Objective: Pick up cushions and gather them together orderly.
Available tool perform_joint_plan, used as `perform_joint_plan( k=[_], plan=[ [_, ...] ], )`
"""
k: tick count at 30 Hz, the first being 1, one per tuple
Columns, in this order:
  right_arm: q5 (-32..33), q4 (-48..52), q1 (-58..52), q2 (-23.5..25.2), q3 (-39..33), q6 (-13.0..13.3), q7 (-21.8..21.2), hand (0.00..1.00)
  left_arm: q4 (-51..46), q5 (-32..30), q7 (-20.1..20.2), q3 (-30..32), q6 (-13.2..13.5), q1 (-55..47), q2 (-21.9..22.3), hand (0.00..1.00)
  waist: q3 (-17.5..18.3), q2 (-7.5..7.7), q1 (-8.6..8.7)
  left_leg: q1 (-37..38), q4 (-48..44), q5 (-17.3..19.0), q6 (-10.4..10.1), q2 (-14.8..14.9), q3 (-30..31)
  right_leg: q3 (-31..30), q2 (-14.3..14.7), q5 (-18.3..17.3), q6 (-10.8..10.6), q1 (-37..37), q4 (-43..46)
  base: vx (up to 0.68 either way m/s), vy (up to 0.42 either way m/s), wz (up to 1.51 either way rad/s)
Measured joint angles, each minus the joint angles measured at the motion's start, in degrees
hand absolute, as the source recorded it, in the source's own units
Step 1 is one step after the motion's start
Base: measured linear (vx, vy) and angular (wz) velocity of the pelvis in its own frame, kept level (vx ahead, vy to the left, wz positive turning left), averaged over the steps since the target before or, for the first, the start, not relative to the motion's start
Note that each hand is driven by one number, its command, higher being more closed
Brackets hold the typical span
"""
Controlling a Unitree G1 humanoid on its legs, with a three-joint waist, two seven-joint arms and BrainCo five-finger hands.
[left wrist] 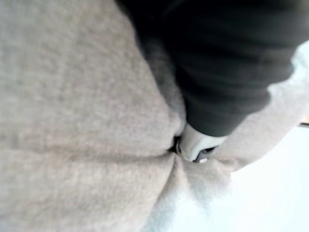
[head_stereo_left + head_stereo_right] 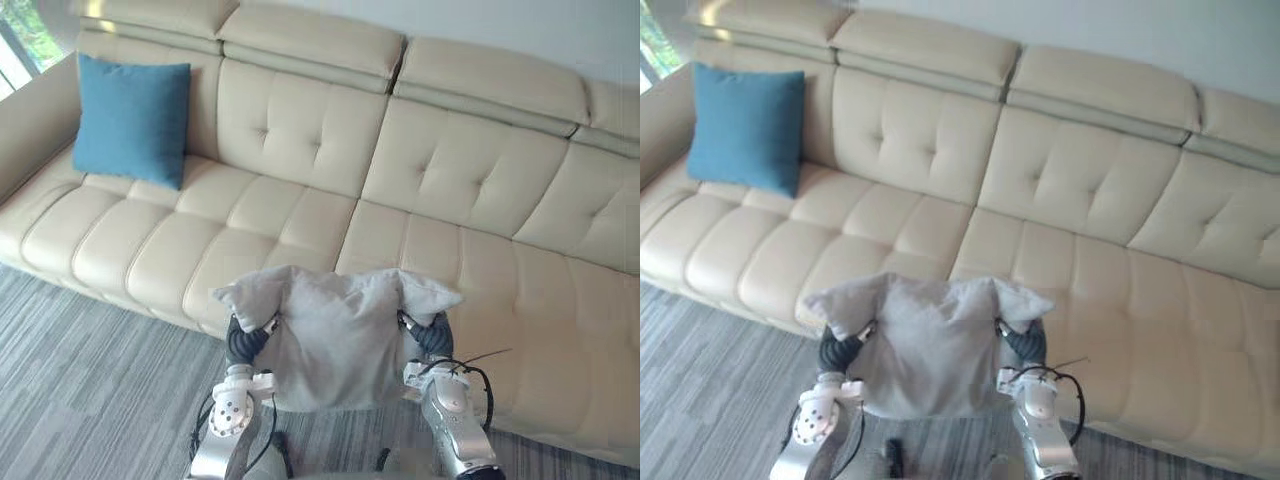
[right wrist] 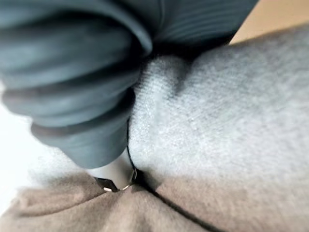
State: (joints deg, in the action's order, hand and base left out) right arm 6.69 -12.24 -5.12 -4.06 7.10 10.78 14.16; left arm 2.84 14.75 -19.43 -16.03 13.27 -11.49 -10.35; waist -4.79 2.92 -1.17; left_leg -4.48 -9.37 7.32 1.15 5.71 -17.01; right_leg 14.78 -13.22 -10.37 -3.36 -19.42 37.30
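Observation:
I hold a grey cushion (image 2: 335, 335) up in front of me, over the sofa's front edge, between both hands. My left hand (image 2: 245, 340) grips its left side and my right hand (image 2: 430, 335) its right side, with the cushion's top corners sticking out above them. In the left wrist view a silver finger (image 1: 195, 145) digs into a fold of the grey cloth (image 1: 72, 121). The right wrist view shows the dark cover (image 3: 82, 96) pressed against the cushion (image 3: 231, 125), pinching a crease. A blue cushion (image 2: 132, 118) leans upright against the backrest at the sofa's far left end.
The long cream leather sofa (image 2: 450, 180) spans the view, with its armrest (image 2: 30, 120) at the left. Grey striped carpet (image 2: 80, 380) lies in front of it. A window (image 2: 15, 45) shows at the top left.

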Motion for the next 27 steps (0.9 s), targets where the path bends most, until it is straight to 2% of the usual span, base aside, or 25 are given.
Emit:
perform_joint_plan(
  k=[1, 2, 3, 4, 5, 6, 8, 9, 11, 12, 14, 15, 17, 18, 19, 20, 22, 27],
  plan=[
    [0.0, -0.01, 0.34, -0.07, -0.08, 0.0, -0.07, 1.0, 0.0, 0.0, 0.12, 0.05, -0.01, 0.12, 0.0, 1.0, 0.01, 0.0, 0.58, 0.6, 0.48, -0.02, -0.03, -0.01, -0.03, 0.5, 1.53, -0.25, 0.37, -0.33, -3.34, 0.19, -0.07, 0.03],
    [0.0, 0.01, 0.8, -0.14, -0.13, 0.02, -0.08, 1.0, 0.0, -0.01, 0.73, 0.32, -0.05, 0.36, -0.05, 1.0, 0.28, 0.42, 1.14, 0.77, 0.44, 0.06, -0.22, -0.27, -0.03, 1.04, 3.86, 1.11, 0.88, -0.59, -10.4, 0.19, -0.098, 0.12],
    [0.01, 0.04, 0.99, -0.41, -0.14, 0.11, -0.08, 1.0, 0.0, -0.01, 1.28, 0.34, -0.08, 0.61, -0.35, 1.0, 0.91, 1.73, 1.48, 0.91, 0.38, 0.33, -0.97, -1.47, 0.18, 1.27, 5.78, 7.85, 1.61, 0.1, -19.84, 0.21, -0.112, 0.18],
    [0.01, -0.01, 1.22, -0.62, -0.13, 0.2, -0.08, 1.0, 0.37, -0.05, 1.76, 0.33, -0.13, 0.97, -0.42, 1.0, 0.79, 2.61, 1.98, 1.73, 0.44, 1.01, -1.91, -2.94, 0.43, 1.84, 5.9, 10.96, 5.98, 1.05, -23.69, 0.22, -0.093, -0.18],
    [-0.01, -0.87, 2.35, -2.21, -0.28, 0.02, -0.06, 1.0, 0.97, -0.08, 2.07, 0.26, -0.7, 1.13, 0.92, 1.0, 0.39, 0.24, 1.19, 2.48, 0.4, 1.83, -3.15, -1.44, 0.34, 0.97, 7.59, 12.29, 6.04, 2.38, -26.04, 0.2, -0.062, -0.33],
    [0.01, -0.87, 2.28, -2.98, -0.34, 0.0, -0.06, 1.0, 0.98, -0.52, 2.72, 0.09, -0.8, 1.15, 1.25, 1.0, 0.13, -1.14, 1.17, 2.53, 0.43, 2.06, -3.5, -0.77, 1.13, 0.47, 8.83, 12.82, 5.67, 4.3, -29.28, 0.16, -0.022, -0.41],
    [0.04, -0.22, -0.28, -2.92, -2.15, -0.01, -0.06, 1.0, 0.98, -1.23, 4.12, -0.82, -0.83, 1.8, 2.13, 1.0, 0.23, -2.8, 1.43, 2.79, -1.23, 3.7, -5.56, 1.21, 3.54, 2.97, 11.1, 13.13, 5.95, 8.14, -33.31, 0.18, -0.026, 0.24],
    [0.05, 0.03, -1.08, -2.69, -2.58, -0.01, -0.05, 1.0, 0.97, -1.26, 4.54, -1.1, -0.82, 1.87, 2.36, 1.0, 0.2, -2.74, 1.43, 2.73, -2.23, 3.87, -5.83, 1.74, 3.72, 3.29, 11.45, 12.96, 6.06, 8.97, -33.72, 0.14, -0.024, 0.47],
    [0.06, 1.08, -2.31, -2.65, -2.62, -0.04, -0.04, 1.0, 1.04, -1.21, 4.82, -1.3, -0.83, 1.64, 2.84, 1.0, -0.17, -2.15, 1.19, 1.15, -10.14, 4.79, -7.04, 3.19, 4.37, 3.45, 12.04, 12.19, 6.15, 11.51, -34.65, 0.11, -0.033, 0.16],
    [0.05, 3.5, -3.33, -2.73, -2.62, -0.23, -0.04, 1.0, 1.04, -1.16, 4.83, -1.27, -0.86, 1.57, 2.82, 1.0, -0.57, -2.1, 0.57, -2.08, -18.14, 5.08, -6.85, 4.45, 4.96, 2.93, 12.06, 11.94, 6.4, 13.04, -35.41, 0.08, -0.011, -0.13],
    [0.03, 7.07, -4.02, -2.69, -2.59, -0.31, -0.03, 1.0, 0.19, -1.14, 4.83, -1.13, -0.83, 0.89, 2.89, 1.0, -0.69, -2.58, -0.63, -4.89, -22.34, 8.09, -6.02, 5.53, 5.84, 1.27, 12.43, 10.73, 6.98, 13.53, -35.41, 0.05, 0.064, -0.43],
    [0.02, 9.0, -3.99, -2.7, -2.59, -0.31, 0.04, 1.0, -0.78, -1.14, 4.83, -1.07, -0.83, 0.6, 2.91, 1.0, -0.72, -2.69, -1.16, -6.73, -21.05, 8.99, -4.58, 5.45, 7.44, -0.22, 12.43, 10.31, 6.6, 13.45, -35.29, 0.04, 0.098, -0.55],
    [0.0, 10.64, -3.99, -2.7, -2.56, -0.31, 0.21, 1.0, -2.3, -1.14, 4.82, -0.89, -0.83, -0.17, 2.95, 1.0, -0.81, -2.55, -1.72, -7.94, -16.59, 8.85, -4.48, 5.18, 10.43, -2.04, 12.42, 10.25, 6.48, 13.4, -35.07, 0.06, 0.164, -0.62],
    [-0.02, 11.65, -4.05, -2.77, -2.56, -0.29, 0.38, 1.0, -3.61, -1.15, 4.82, -0.91, -0.83, -0.98, 3.02, 1.0, -0.66, -2.88, -1.8, -7.72, -10.36, 7.16, -5.2, 4.7, 13.65, -2.94, 12.64, 10.07, 5.71, 13.33, -34.59, 0.08, 0.232, -0.63],
    [-0.03, 11.75, -4.03, -2.79, -2.57, -0.26, 0.48, 1.0, -3.93, -1.17, 4.82, -0.95, -0.83, -1.14, 3.07, 1.0, -0.57, -3.07, -1.78, -7.52, -8.84, 5.08, -6.69, 4.63, 14.64, -3.3, 12.73, 10.02, 5.14, 13.41, -34.6, 0.09, 0.216, -0.67],
    [-0.04, 11.65, -4.24, -2.47, -2.54, -0.32, 0.57, 1.0, -4.05, -1.15, 4.8, -1.03, -0.84, -1.42, 3.02, 1.0, 0.09, -2.8, -1.81, -6.63, -7.78, 2.26, -8.35, 4.23, 14.5, -4.94, 12.69, 10.7, 3.86, 13.65, -35.62, 0.17, 0.196, -0.42],
    [-0.05, 12.98, -5.31, -1.67, -2.56, -0.34, 0.6, 1.0, -4.78, -1.16, 4.8, -1.16, -0.82, -1.3, 2.71, 1.0, 0.55, -1.81, -1.43, -6.5, -6.83, 1.79, -7.37, 2.56, 12.57, -6.22, 11.01, 12.79, 2.37, 13.9, -37.57, 0.16, 0.19, -0.3],
    [-0.46, 13.92, -6.77, -1.1, -2.59, -0.34, 0.61, 1.0, -5.69, -1.17, 4.8, -1.63, -0.8, -2.1, 2.6, 1.0, 0.68, -2.17, -1.32, -4.27, -4.65, 1.31, -6.6, -0.35, 11.24, -7.62, 8.36, 12.64, 0.74, 14.22, -37.69, 0.11, 0.123, -0.12]
  ],
)
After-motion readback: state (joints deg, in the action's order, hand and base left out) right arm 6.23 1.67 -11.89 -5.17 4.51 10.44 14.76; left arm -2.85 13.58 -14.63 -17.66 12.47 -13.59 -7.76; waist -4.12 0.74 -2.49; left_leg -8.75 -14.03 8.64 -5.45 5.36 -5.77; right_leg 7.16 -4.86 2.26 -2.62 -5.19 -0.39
